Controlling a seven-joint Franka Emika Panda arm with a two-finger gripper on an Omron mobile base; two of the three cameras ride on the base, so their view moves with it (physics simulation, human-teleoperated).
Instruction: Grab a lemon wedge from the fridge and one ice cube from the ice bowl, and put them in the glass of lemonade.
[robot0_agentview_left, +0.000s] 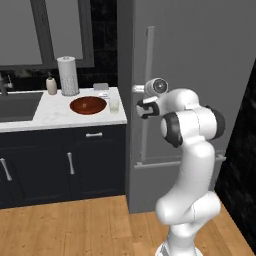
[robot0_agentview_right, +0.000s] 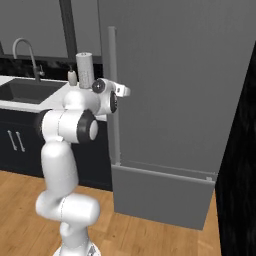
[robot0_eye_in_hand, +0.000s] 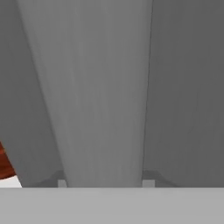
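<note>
The grey fridge (robot0_agentview_left: 200, 60) stands with its door closed, right of the counter. My gripper (robot0_agentview_left: 141, 108) is at the door's long vertical handle (robot0_agentview_left: 149, 60), well above the level of the counter. In the hand view the handle (robot0_eye_in_hand: 100, 96) runs straight up between the two fingertips (robot0_eye_in_hand: 61, 183), which sit against its sides. The reddish-brown ice bowl (robot0_agentview_left: 88, 105) rests on the white counter, and the glass of lemonade (robot0_agentview_left: 114, 105) stands just right of it. An edge of the bowl (robot0_eye_in_hand: 4, 164) shows at the left of the hand view. The lemon wedge is out of view.
A white paper-towel roll (robot0_agentview_left: 68, 75) and a soap bottle (robot0_agentview_left: 51, 85) stand at the counter's back. The sink (robot0_agentview_left: 17, 105) lies to the left, with its faucet (robot0_agentview_right: 22, 50). Navy cabinets (robot0_agentview_left: 65, 165) run below. A black wall (robot0_agentview_left: 245, 150) flanks the fridge's right side.
</note>
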